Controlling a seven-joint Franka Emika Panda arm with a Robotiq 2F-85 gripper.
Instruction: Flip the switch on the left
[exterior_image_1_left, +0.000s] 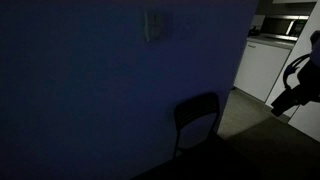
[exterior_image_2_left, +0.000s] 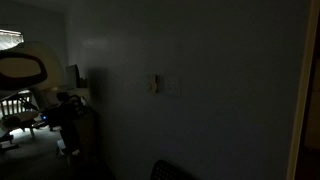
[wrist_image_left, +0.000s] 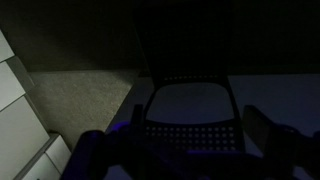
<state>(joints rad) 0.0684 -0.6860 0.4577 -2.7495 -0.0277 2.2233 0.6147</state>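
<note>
The room is very dark. A pale switch plate (exterior_image_1_left: 154, 27) is mounted high on the wall; it shows in both exterior views (exterior_image_2_left: 154, 84). Which switch on it is on the left cannot be made out. My arm (exterior_image_1_left: 298, 88) is far from the wall, by the doorway; it also shows in an exterior view (exterior_image_2_left: 62, 110). In the wrist view my gripper (wrist_image_left: 195, 128) is open and empty, its two fingers spread wide apart over a black chair (wrist_image_left: 190, 105).
The black chair (exterior_image_1_left: 197, 118) stands against the wall below the switch plate, and its top shows in an exterior view (exterior_image_2_left: 170, 170). White kitchen cabinets (exterior_image_1_left: 262, 62) lie beyond the doorway. A lit window (exterior_image_2_left: 10, 42) and wooden furniture (exterior_image_2_left: 15, 105) are behind the arm.
</note>
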